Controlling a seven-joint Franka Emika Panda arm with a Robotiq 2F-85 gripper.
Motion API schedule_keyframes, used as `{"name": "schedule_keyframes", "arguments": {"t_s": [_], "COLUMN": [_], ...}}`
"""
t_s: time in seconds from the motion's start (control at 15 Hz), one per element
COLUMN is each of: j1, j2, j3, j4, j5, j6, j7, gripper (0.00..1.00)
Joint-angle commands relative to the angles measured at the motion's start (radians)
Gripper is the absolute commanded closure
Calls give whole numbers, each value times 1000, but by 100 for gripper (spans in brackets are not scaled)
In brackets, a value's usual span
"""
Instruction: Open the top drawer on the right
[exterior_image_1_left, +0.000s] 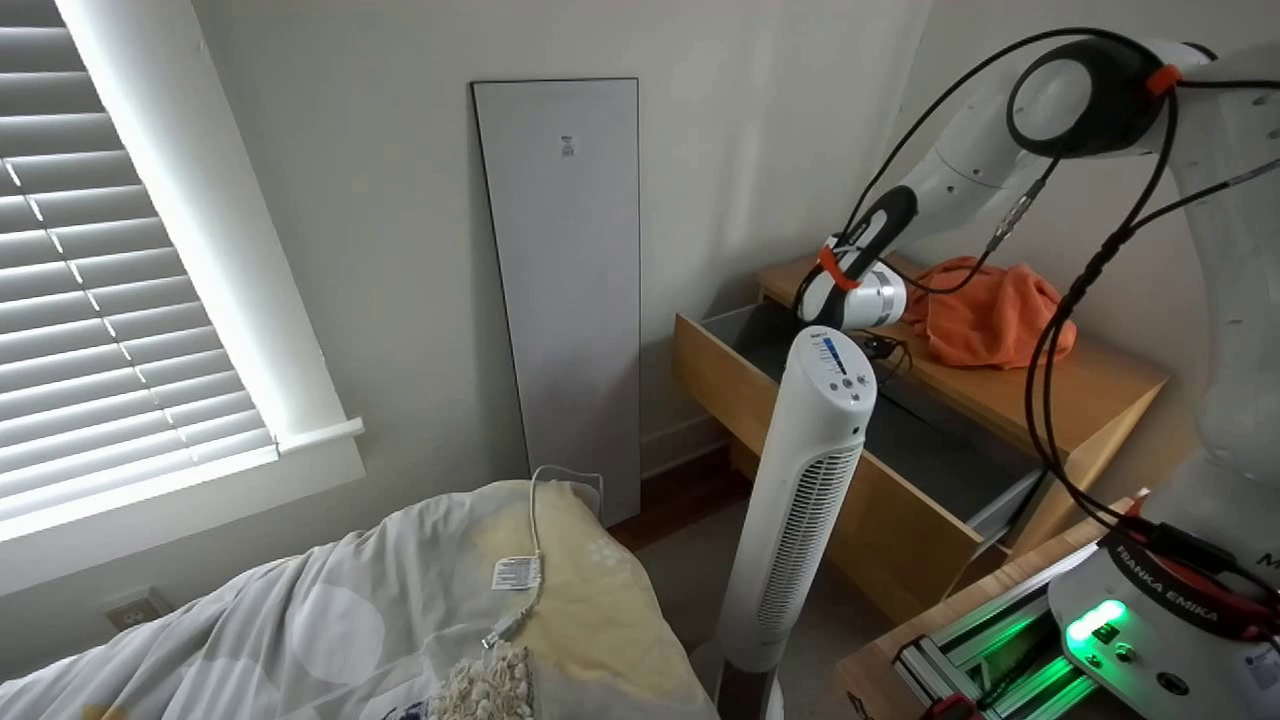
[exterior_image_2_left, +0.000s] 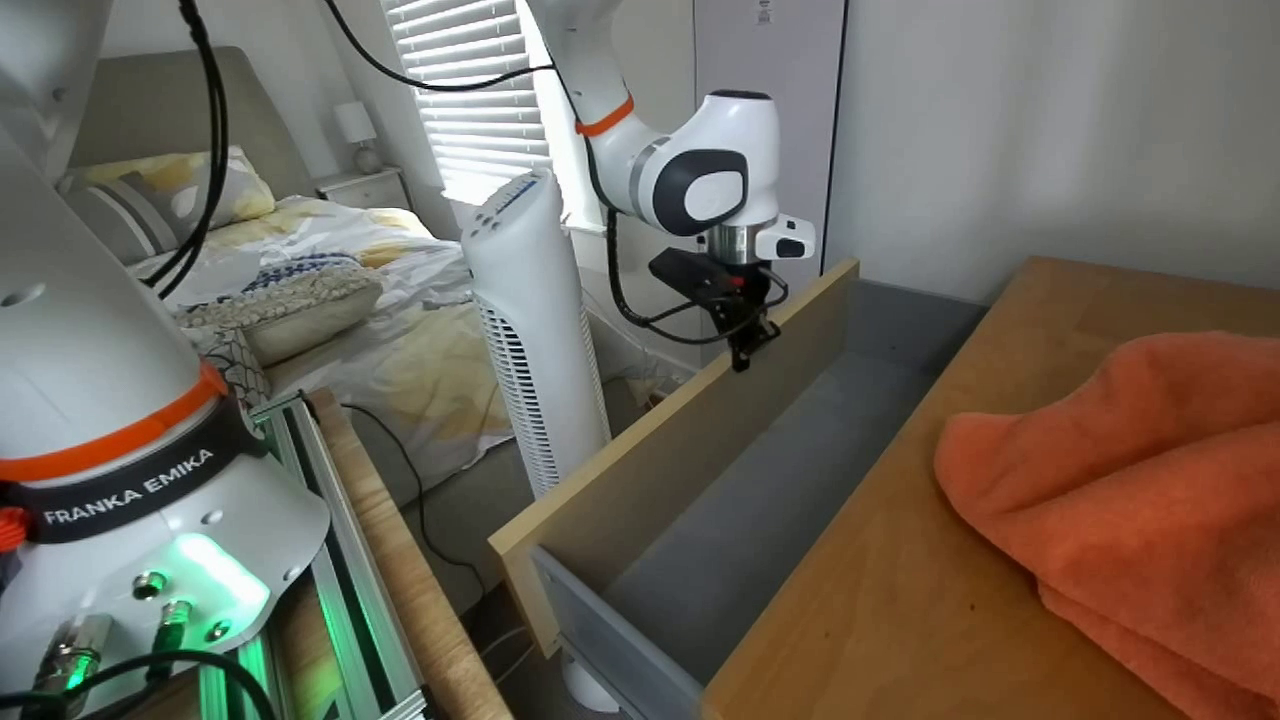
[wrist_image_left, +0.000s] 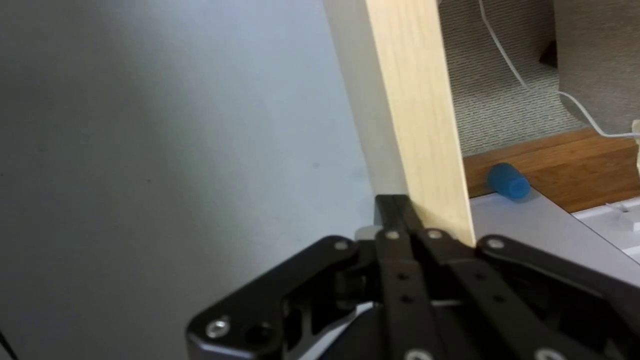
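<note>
The top drawer (exterior_image_2_left: 690, 450) stands well out from the dresser (exterior_image_2_left: 900, 560); judge the pull nearly complete. Your gripper (wrist_image_left: 395, 201) has its jaws together with nothing between them, its tips at the inner side of the front panel (wrist_image_left: 420, 110), close to the top edge (contact and depth cannot be told for certain). If further travel is required, seat the tips below the edge and press outward against the inner face, slow and square to the panel. Observe the tower fan (exterior_image_2_left: 530, 330) near the panel's outer side: it may limit the stroke. To disengage, ease back from the panel, then raise vertically before traversing.
</note>
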Motion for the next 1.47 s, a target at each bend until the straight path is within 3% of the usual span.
{"name": "schedule_keyframes", "arguments": {"t_s": [0.0, 0.07, 0.13, 0.27, 0.87, 1.07, 1.33, 1.4], "j1": [75, 86, 74, 74, 4, -6, -23, -16], "j2": [-107, -133, -171, -230, -553, -656, -768, -695], "j3": [-82, -103, -104, -132, -124, -121, -136, -126], "j4": [-32, -30, -33, -36, -107, -131, -189, -117], "j5": [-35, -48, -55, -86, -92, -74, -89, -90], "j6": [-70, -79, -111, -146, -353, -474, -509, -511], "j7": [87, 99, 80, 71, 8, -9, -4, 14], "gripper": [100, 100, 74, 67, 1, 0, 0, 0]}}
